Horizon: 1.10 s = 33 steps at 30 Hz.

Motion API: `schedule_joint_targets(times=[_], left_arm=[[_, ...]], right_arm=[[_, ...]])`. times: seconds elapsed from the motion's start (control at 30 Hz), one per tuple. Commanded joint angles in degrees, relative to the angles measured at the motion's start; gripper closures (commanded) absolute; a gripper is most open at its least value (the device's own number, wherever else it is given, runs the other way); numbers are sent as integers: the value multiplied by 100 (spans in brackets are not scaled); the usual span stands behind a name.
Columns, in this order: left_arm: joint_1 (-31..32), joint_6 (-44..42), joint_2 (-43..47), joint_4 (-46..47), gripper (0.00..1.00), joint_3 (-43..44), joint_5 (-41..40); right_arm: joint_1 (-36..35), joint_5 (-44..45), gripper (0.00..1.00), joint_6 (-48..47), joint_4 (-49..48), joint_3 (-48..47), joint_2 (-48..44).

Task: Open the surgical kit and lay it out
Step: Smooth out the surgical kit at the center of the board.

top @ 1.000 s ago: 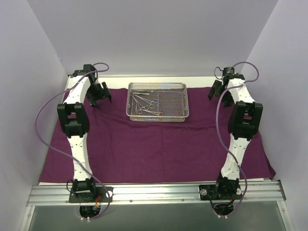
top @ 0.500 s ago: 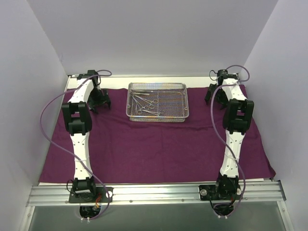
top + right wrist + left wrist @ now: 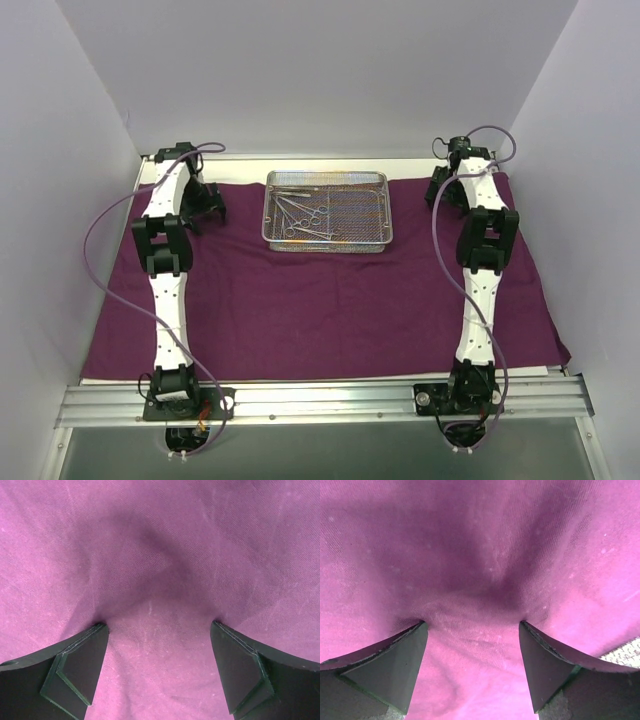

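Purple cloth beneath left tool, right tool

Both arms are stretched out straighter now, elbows pulled in toward the middle. The left gripper sits lower in the upper left, the right gripper has slid slightly left in the upper right, and both are down on the purple cloth.

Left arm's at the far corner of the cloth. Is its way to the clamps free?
Probably yes. The left gripper is open and empty on the cloth, with only bare cloth between it and the tray. The clamps lie uncovered inside; it would have to lift over the wall.
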<state>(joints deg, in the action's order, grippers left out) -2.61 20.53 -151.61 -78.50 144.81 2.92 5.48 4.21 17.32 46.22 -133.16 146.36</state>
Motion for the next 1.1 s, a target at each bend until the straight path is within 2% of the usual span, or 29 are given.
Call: schedule_joint_targets(times=[0.0, 0.4, 0.53, 0.77, 0.9, 1.07], left_arm=[[-248, -67, -580, 265, 15, 179, 305], [-890, -5, -774, 616, 16, 522, 956], [-917, -85, -353, 713, 16, 390, 1027], [-741, 196, 1027, 889, 14, -154, 983], [-460, 337, 1563, 1125, 12, -707, 1131], [-56, 486, 2021, 1451, 11, -1349, 1650]], right_arm=[[50, 590, 14, 52, 247, 45, 753], [348, 362, 14, 403, 485, -342, 1096], [384, -181, 14, 369, 257, -333, 815], [305, -842, 13, 404, 2, -623, 156], [103, -1026, 13, 360, -147, -360, -493], [-222, -1440, 12, 210, -508, 404, -1197]])
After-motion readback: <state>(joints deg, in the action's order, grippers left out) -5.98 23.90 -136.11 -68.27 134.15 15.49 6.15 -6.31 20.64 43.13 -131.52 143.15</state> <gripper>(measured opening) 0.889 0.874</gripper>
